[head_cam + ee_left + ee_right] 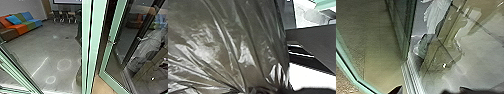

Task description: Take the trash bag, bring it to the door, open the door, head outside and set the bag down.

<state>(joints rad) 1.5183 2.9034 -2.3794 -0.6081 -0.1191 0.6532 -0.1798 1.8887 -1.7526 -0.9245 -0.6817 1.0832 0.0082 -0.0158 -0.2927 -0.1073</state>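
A multicoloured sofa (pixel 21 28) edges grey floor (pixel 37 48), apparently chairs (pixel 64 17).

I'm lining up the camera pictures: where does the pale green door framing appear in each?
Head view: pale green door framing upright through the middle, more slanting either side.
Left wrist: framing, top right corner.
Right wrist: framing, left edge, bending near the bottom.
Landmark, head and right wrist: bright spot in glass.

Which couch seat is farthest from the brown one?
The blue seat, at the opposite end; the orange seat and green seat come between it and the brown seat.
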